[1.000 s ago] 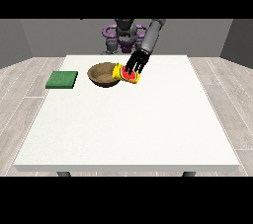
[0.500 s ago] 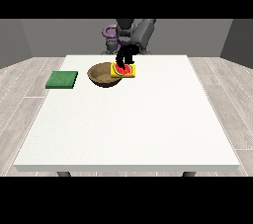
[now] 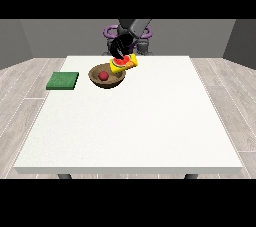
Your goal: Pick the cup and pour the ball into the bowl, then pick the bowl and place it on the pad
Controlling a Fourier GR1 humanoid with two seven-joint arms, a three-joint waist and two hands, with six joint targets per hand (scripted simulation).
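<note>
A brown bowl (image 3: 107, 80) stands on the white table (image 3: 130, 121) at the far middle. Inside it lies a red ball (image 3: 103, 75). Over the bowl's right rim a yellow cup (image 3: 124, 64) hangs tipped on its side, its mouth turned towards the bowl. The black hand at the view's middle (image 3: 120, 47) reaches down from the robot and is shut on the cup from above. A green pad (image 3: 63, 80) lies flat to the left of the bowl. The other hand does not show.
The robot's dark body with purple parts (image 3: 145, 33) stands behind the table's far edge. A grey floor surrounds the table.
The hand has tilted the cup further over the bowl's right rim. The red ball now lies in the bowl.
</note>
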